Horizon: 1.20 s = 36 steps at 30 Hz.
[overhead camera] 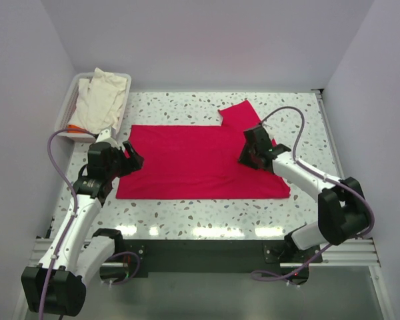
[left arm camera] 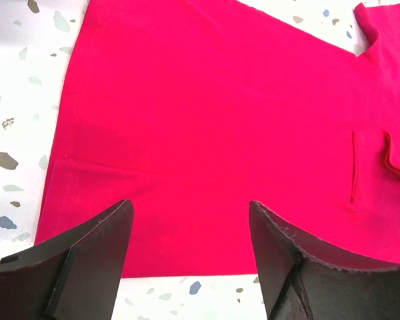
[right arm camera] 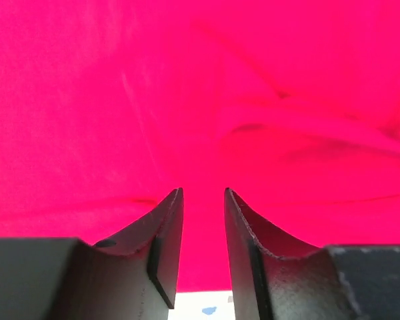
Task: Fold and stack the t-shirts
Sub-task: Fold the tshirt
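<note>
We're looking down on a white speckled desk, its grey and brown flecks showing all over. A white plastic tray is sitting at the far left corner, and plain pale walls are boxing in three sides.

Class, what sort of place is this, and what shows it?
Probably a robotics lab test cell: left arm and right arm mounted at a speckled table, white walls around, red t-shirt spread out.

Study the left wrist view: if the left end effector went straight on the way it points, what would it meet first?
The red t-shirt, most likely. The left end effector is open and points at the cloth near its edge, with nothing between; the gap is unclear.
</note>
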Each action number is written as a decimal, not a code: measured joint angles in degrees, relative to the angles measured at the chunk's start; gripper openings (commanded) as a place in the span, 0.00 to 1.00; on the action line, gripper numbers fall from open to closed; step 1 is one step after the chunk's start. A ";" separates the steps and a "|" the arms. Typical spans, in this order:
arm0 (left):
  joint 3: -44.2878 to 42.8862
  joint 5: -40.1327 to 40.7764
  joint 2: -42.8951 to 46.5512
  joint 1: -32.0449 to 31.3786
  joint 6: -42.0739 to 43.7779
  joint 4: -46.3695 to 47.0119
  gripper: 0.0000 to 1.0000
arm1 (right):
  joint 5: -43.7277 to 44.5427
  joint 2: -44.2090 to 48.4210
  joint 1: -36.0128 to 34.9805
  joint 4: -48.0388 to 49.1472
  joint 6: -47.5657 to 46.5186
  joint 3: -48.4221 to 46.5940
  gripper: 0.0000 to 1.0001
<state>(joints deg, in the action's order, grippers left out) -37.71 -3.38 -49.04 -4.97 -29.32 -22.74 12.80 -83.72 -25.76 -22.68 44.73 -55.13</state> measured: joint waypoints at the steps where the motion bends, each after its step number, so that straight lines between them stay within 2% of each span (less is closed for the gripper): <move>1: 0.00 0.00 0.00 0.00 0.00 0.00 0.75 | 0.33 -0.31 -1.09 -0.09 0.02 0.57 0.31; 4: 0.00 0.00 0.04 0.00 -0.02 0.00 0.75 | 1.27 -1.73 -3.23 -0.07 0.00 1.36 0.27; 9: 0.02 0.00 0.11 0.00 0.00 0.00 0.75 | 4.44 -5.86 -3.10 -0.48 -0.28 0.87 0.26; 16: 0.02 0.00 0.13 0.00 0.00 0.00 0.75 | 9.22 -14.19 -1.57 -3.50 -2.56 -8.39 0.27; 22: 0.02 0.00 0.13 0.00 0.00 0.00 0.75 | 10.32 -19.12 4.26 -4.28 -4.07 -15.78 0.28; 28: 0.02 0.00 0.13 0.00 0.00 0.00 0.75 | 10.73 -21.66 8.66 -5.84 -5.07 -18.47 0.32; 34: 0.02 0.02 0.13 0.00 -0.02 0.00 0.76 | 11.56 -21.59 8.46 -7.34 -5.75 -18.64 0.49; 36: 0.02 0.28 0.13 0.00 -0.09 0.00 0.77 | 11.50 -21.57 8.79 -7.72 -5.99 -18.88 0.50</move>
<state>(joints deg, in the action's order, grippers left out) -37.69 -3.09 -48.90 -4.97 -29.41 -22.74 24.29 -105.30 -16.97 -30.39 38.74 -74.02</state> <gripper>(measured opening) 0.756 0.487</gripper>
